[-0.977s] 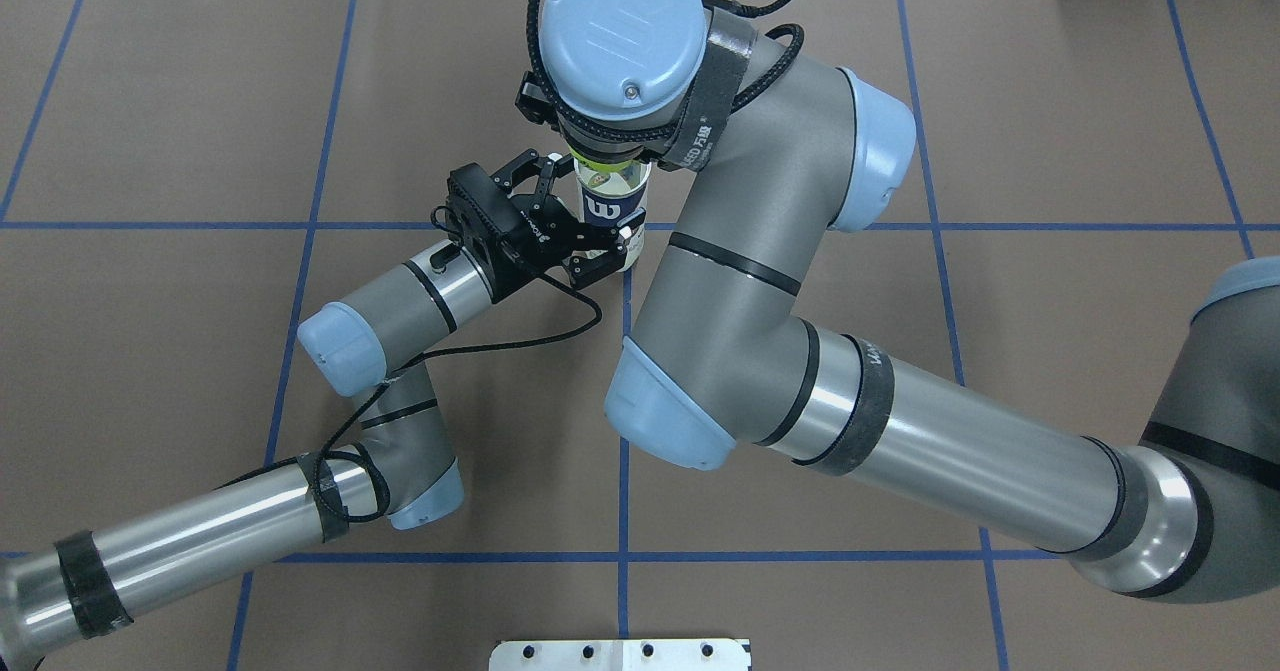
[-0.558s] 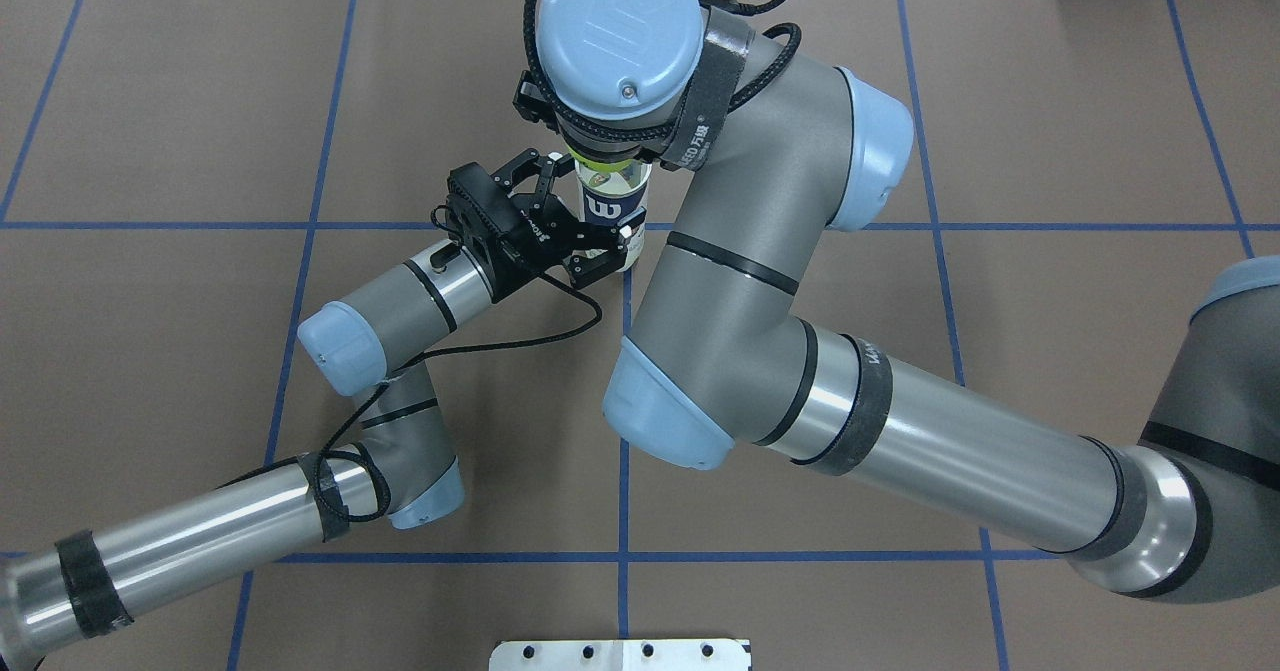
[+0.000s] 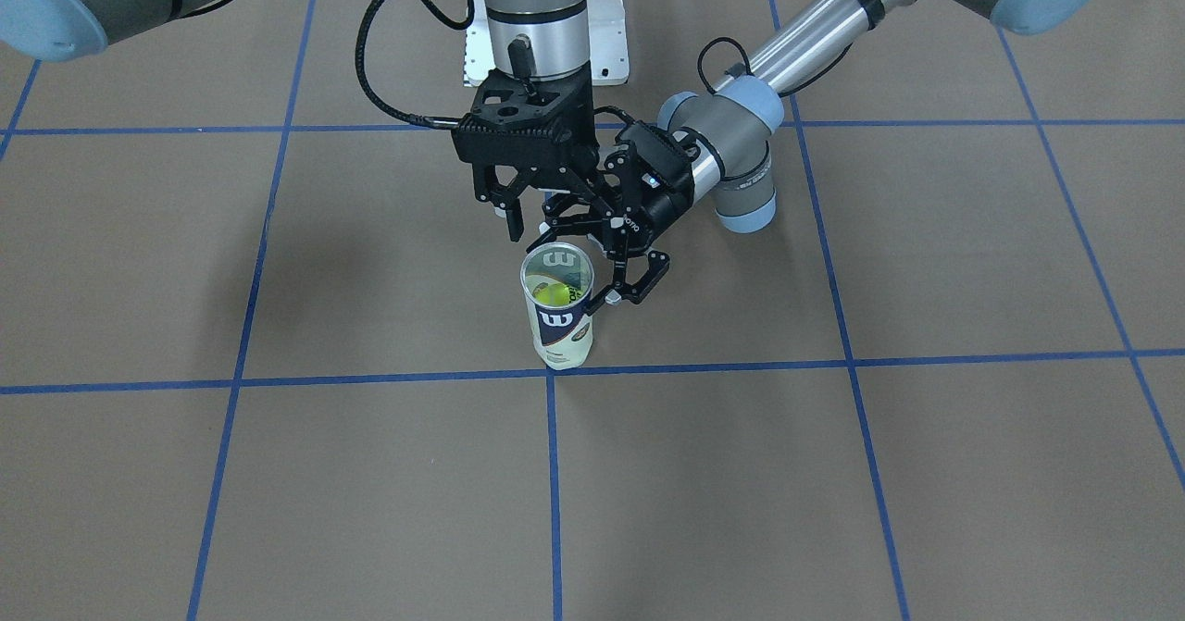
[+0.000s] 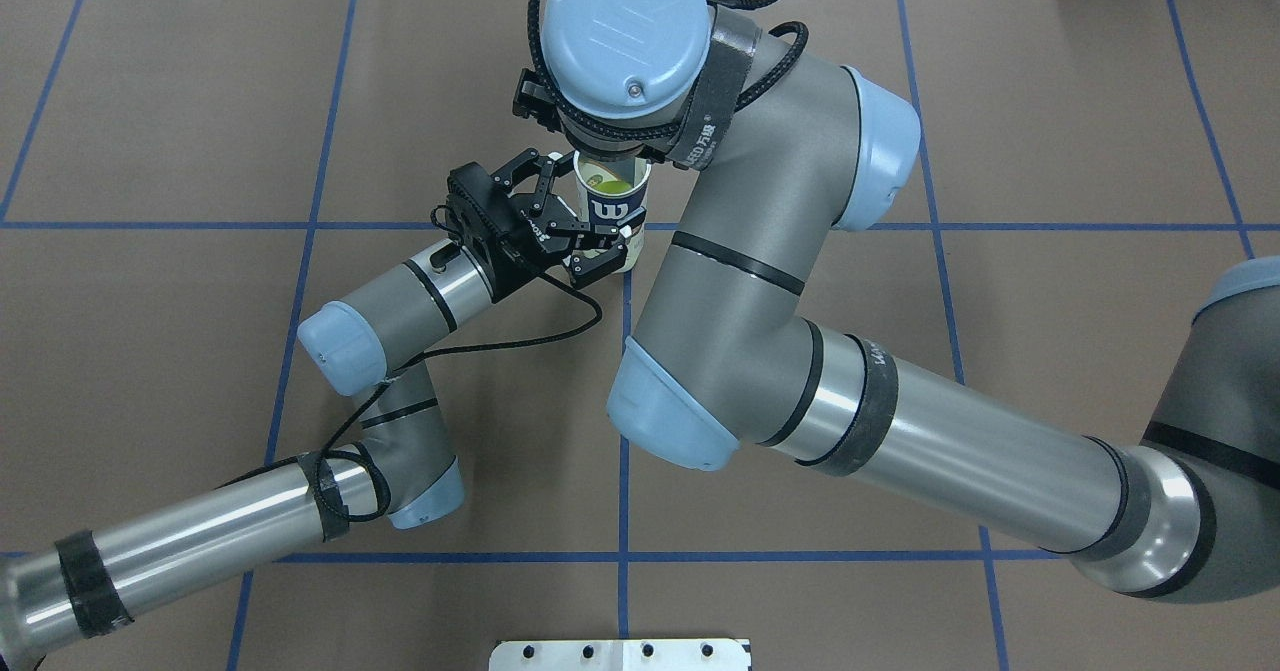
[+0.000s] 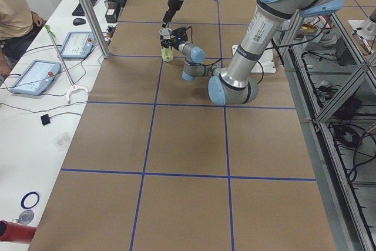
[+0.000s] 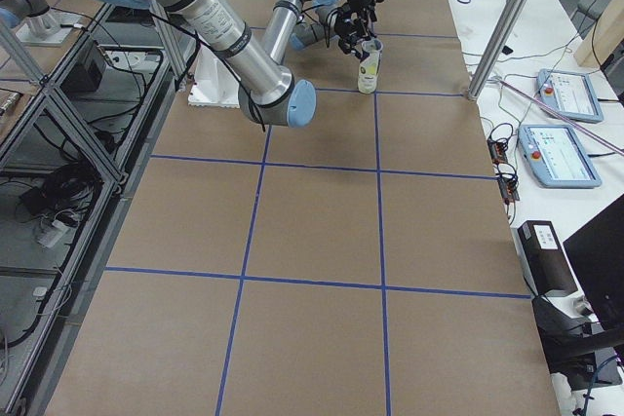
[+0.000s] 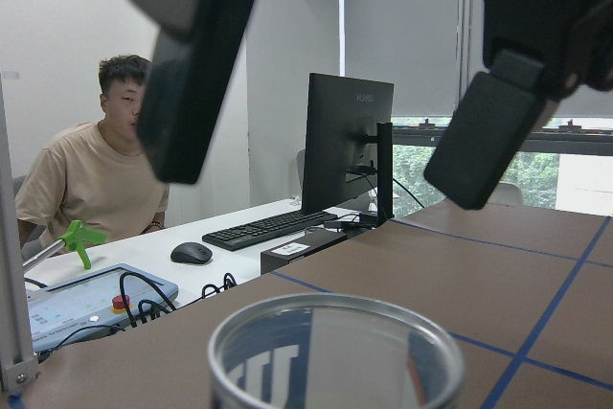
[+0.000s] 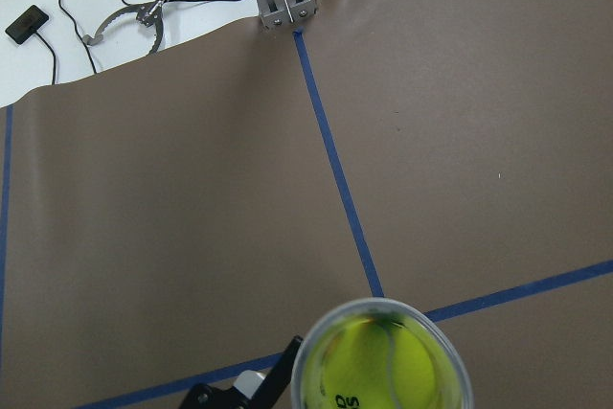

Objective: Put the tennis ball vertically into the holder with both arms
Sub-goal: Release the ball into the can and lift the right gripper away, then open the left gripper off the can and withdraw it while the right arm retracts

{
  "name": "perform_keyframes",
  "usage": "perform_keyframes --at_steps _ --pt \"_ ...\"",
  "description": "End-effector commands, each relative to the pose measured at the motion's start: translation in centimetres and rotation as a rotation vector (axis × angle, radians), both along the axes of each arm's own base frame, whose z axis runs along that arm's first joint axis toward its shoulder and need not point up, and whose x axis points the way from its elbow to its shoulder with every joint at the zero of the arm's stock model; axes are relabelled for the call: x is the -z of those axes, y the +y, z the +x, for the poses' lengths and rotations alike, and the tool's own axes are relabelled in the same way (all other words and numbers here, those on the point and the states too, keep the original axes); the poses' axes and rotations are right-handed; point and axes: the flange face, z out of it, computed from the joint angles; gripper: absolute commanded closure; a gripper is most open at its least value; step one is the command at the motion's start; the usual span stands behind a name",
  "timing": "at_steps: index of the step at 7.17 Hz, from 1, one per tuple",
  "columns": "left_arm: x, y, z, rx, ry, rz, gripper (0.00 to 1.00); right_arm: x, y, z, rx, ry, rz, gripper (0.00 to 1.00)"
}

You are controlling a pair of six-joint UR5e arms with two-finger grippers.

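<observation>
The holder (image 3: 560, 325), a clear can with a navy "W" label, stands upright on the brown table. It also shows in the overhead view (image 4: 612, 213). The yellow-green tennis ball (image 3: 553, 295) lies inside it, below the rim, and fills the can's mouth in the right wrist view (image 8: 378, 369). My right gripper (image 3: 528, 223) points down at a tilt just above and behind the rim, open and empty. My left gripper (image 3: 597, 260) lies level beside the can, jaws spread wide on either side of it without touching. In the left wrist view the can's rim (image 7: 335, 332) sits below the two spread fingers.
A white bolted pedestal plate (image 4: 620, 654) sits at the table's near edge. Blue tape lines (image 4: 625, 401) grid the brown table. Beyond the far edge are tablets (image 6: 558, 153), a metal post (image 5: 88, 10) and a seated person (image 7: 91, 179).
The ball, held at the can's mouth under my right wrist before, now sits lower inside the can. The right wrist has shifted slightly. The left arm has hardly moved.
</observation>
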Motion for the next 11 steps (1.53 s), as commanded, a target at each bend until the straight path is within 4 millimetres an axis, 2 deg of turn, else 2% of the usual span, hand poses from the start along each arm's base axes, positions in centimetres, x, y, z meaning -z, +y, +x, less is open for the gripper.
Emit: perform_keyframes --at_steps 1,2,4,5,7,8,9,10,11 --pt "0.2 -0.1 -0.1 0.002 0.003 0.002 0.02 -0.1 -1.0 1.1 0.014 0.015 0.022 0.01" --pt "0.5 -0.4 -0.6 0.008 0.009 0.005 0.01 -0.2 -2.6 2.9 0.028 0.016 0.022 0.01" --pt "1.5 -1.7 -2.5 0.035 0.036 0.014 0.01 -1.7 -6.6 8.0 0.070 0.030 0.023 0.01" --pt "2.6 -1.7 -3.4 0.038 0.060 0.028 0.01 -4.1 -8.7 10.6 0.100 0.059 0.027 0.01" --pt "4.0 -1.8 -4.6 0.043 0.091 0.042 0.01 -10.1 -12.4 16.3 0.155 0.132 0.061 0.01" --pt "4.0 -2.8 -5.7 0.062 0.090 0.045 0.01 -16.0 -14.3 20.9 0.194 0.155 0.083 0.01" --pt "3.4 -4.0 -7.0 0.075 0.076 0.048 0.01 -24.0 -15.1 25.7 0.264 0.219 0.122 0.01" --pt "1.9 -5.4 -8.6 0.070 0.042 0.056 0.01 -30.7 -15.0 30.7 0.320 0.246 0.133 0.01" --pt "-0.1 -7.1 -11.1 0.067 -0.001 0.064 0.01 -36.3 -13.9 35.0 0.368 0.260 0.129 0.01"
